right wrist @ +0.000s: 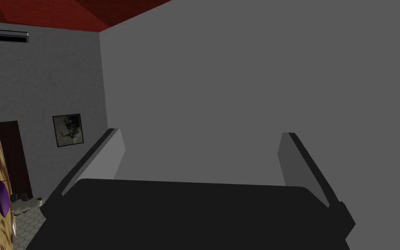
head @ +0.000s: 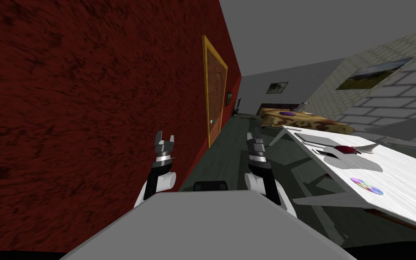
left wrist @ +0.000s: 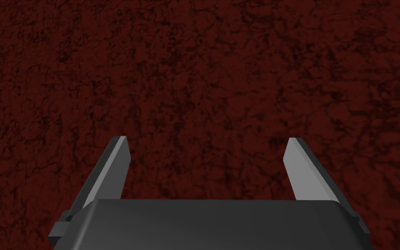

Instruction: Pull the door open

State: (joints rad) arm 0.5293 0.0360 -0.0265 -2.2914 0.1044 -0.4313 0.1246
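- Dark red wall (head: 67, 113) runs along my left; the brown door (head: 215, 85) sits well ahead in it, its handle (head: 212, 122) perhaps a small knob.
- Left hand (left wrist: 208, 139) and right hand (right wrist: 201, 134) both spread wide, empty.
- Approach step: next, roll closer, then reach the handle.

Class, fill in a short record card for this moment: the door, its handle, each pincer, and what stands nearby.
door: brown door with a yellow frame, set in the dark red wall, ahead on the robot's left; looks shut
handle: small pale handle low on the door's near edge, untouched
left pincer: left pincer open, empty, facing the dark red wall
right pincer: right pincer open, empty, raised in front of the chest
progress: door not yet reached; both pincers well short of it
nearby: white table on the robot's right, with a shiny disc
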